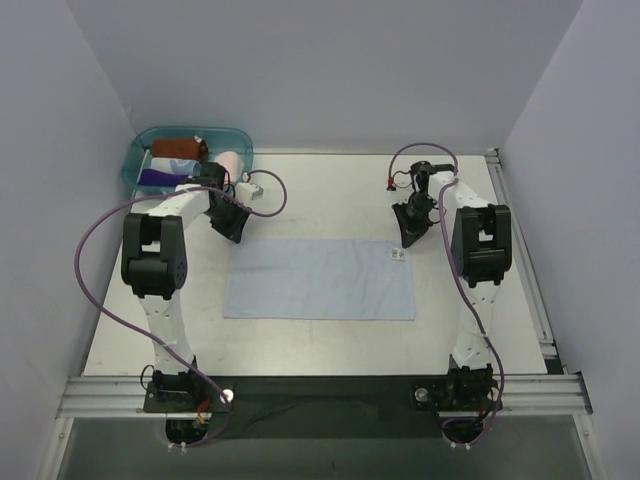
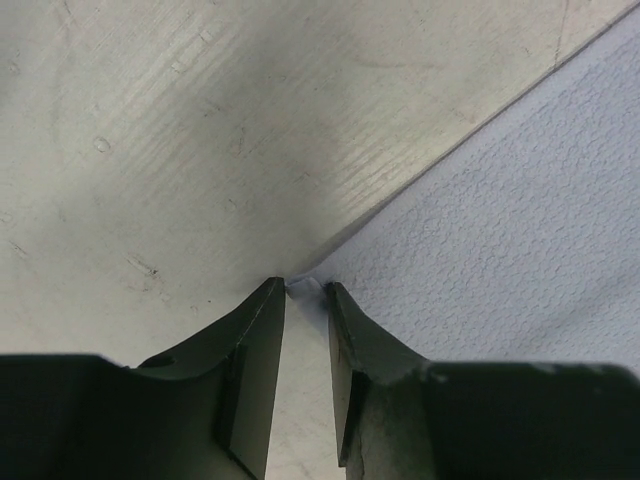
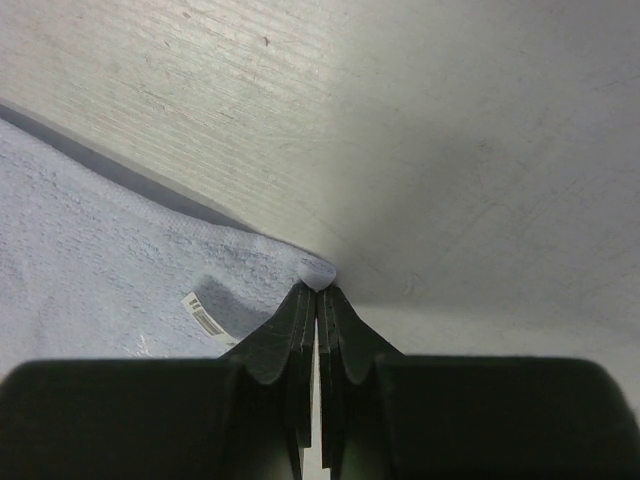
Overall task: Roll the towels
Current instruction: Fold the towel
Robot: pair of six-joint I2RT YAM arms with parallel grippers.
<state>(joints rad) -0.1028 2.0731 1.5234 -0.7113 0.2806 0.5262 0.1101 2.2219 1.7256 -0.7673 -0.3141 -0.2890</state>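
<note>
White tag [image 3: 205,318] lettering too small to read — blue towel [image 3: 90,250] cut off.

The light blue towel [image 1: 320,279] has a fine pebbled weave (clearest in the wrist views) and a white tag [image 3: 207,318] printed with dark bars. The other towel [image 1: 229,163] is pale pink, and the tub [image 1: 132,165] is see-through teal. In it are a rust-brown item [image 1: 180,149] and a purple item [image 1: 158,178]. The worktop [image 1: 330,190] is off-white, faintly scuffed. The left arm [image 1: 155,255] and right arm [image 1: 482,240] are white and black, with purple cables [image 1: 85,250].

Plain pale lavender walls [image 1: 320,70] on three sides of a scuffed off-white table [image 1: 330,200].
</note>
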